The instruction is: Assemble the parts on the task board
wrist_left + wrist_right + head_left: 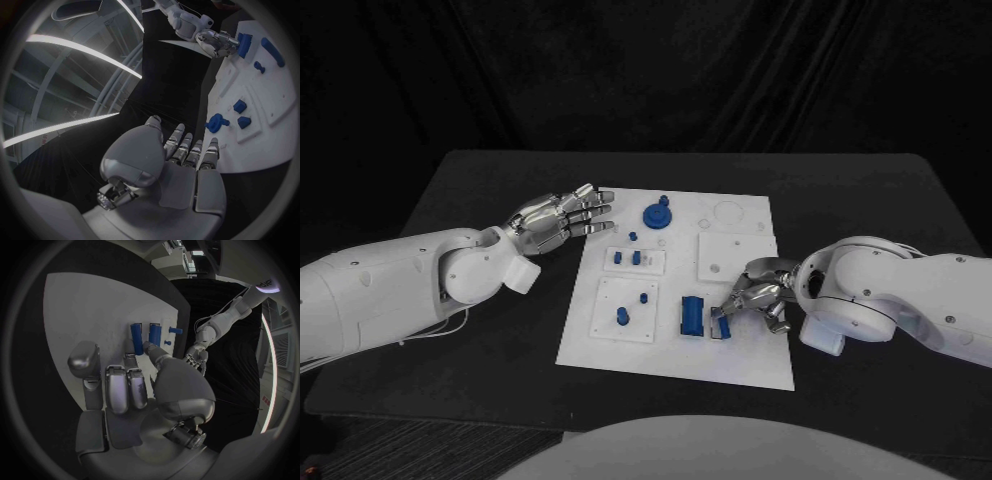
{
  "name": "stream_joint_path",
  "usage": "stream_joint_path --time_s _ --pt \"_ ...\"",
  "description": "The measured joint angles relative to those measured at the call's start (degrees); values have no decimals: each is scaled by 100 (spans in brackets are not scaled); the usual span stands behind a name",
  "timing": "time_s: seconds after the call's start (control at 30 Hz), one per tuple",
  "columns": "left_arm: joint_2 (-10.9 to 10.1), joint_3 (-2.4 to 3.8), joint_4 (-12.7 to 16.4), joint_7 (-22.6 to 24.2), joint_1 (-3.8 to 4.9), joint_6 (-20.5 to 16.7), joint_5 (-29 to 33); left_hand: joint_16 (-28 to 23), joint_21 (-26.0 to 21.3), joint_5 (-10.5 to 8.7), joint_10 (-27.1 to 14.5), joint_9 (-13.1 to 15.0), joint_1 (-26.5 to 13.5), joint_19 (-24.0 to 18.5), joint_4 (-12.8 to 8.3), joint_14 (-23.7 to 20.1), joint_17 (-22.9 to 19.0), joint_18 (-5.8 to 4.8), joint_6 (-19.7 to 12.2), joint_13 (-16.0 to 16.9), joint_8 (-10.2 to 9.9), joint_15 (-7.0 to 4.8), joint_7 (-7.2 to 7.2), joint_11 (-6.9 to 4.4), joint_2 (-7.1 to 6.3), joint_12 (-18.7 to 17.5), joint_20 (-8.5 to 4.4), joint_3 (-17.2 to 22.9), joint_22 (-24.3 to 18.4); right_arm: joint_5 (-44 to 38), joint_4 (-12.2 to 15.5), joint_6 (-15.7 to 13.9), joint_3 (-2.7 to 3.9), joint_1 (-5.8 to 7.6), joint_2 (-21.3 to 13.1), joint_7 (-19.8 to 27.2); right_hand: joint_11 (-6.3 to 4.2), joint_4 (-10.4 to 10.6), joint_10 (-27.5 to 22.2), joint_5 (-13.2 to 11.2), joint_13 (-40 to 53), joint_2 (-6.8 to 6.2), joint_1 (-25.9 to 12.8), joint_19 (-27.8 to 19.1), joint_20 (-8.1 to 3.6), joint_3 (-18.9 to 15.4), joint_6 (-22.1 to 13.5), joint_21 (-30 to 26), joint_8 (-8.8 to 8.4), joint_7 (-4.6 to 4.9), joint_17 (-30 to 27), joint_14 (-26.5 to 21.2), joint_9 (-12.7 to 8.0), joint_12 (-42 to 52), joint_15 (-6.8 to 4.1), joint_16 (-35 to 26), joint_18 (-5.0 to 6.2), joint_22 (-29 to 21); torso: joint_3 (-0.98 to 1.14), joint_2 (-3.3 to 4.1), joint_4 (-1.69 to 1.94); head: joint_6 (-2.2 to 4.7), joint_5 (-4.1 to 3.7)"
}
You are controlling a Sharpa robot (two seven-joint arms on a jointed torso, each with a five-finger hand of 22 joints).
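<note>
The task board (733, 300), a white plate, lies in the middle of the head view on the black table (488, 190), tilted a little so its far edge leans right. Small blue parts sit on it: a round knobbed part (656, 213) near the upper left of the board, two short pegs (635, 258) on a raised square below it, an oblong part (620, 319) and a tiny peg (645, 296) on the lower-left square, and a long ribbed block (691, 315) at lower centre. The finer shape of these parts is hard to make out.

The right hand (754, 305) sits at the board's lower right, fingers curled down on a second blue bar (154, 335). It grips that bar.

The left hand (563, 220) hovers off the board's upper-left edge, fingers extended side by side, holding nothing.
</note>
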Motion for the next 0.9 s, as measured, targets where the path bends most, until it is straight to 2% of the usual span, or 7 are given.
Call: stream_joint_path --time_s 0.17,0.37,0.5,0.8,0.9 --pt "0 0 -3 -2 -1 2 0 0 0 0 0 0 0 0 0 0 0 0 0 0 0 0 0 0 0 0 0 0 0 -4 0 25 -4 -8 10 -30 -1 89 1 -168 0 -28 -76 0 0 -89 -21 0 11 -20 0 0 -43 0 0 0 0 -1 0 0 1 0 7" --pt "0 0 -5 -5 -3 5 0 0 0 0 0 0 0 0 0 0 0 0 0 0 -1 0 0 0 0 0 0 0 -4 -8 0 32 -5 -9 15 -46 -1 128 1 -206 0 -27 -75 0 0 -128 3 -28 12 2 0 0 -47 0 0 0 1 -1 0 0 1 0 10" --pt "1 0 -7 -6 -4 6 0 0 0 0 0 0 0 0 0 0 0 0 0 -1 -1 0 0 0 0 0 0 0 -5 -9 0 32 -5 -11 17 -53 -1 275 1 -337 -1 -30 -227 0 0 -274 3 -28 33 2 0 0 -55 0 0 0 0 -1 0 0 1 0 10" --pt "4 0 -8 -10 -7 10 0 0 0 21 0 0 0 0 0 0 0 0 0 -1 -1 0 0 -1 0 0 0 0 -5 -12 0 25 -5 -11 23 -66 -1 382 1 -288 -1 7 -276 0 0 -347 23 -28 57 -18 0 0 -85 0 -1 0 0 -2 0 0 0 -1 18" --pt "7 0 -9 -12 -7 12 0 0 0 21 0 0 0 0 0 0 0 0 0 -1 -1 0 0 0 0 0 0 0 -4 -13 0 18 -6 -12 26 -70 0 442 1 -138 -1 115 -271 0 0 -322 75 -44 75 -30 0 0 -95 0 -1 0 0 -2 0 -1 0 -1 21"
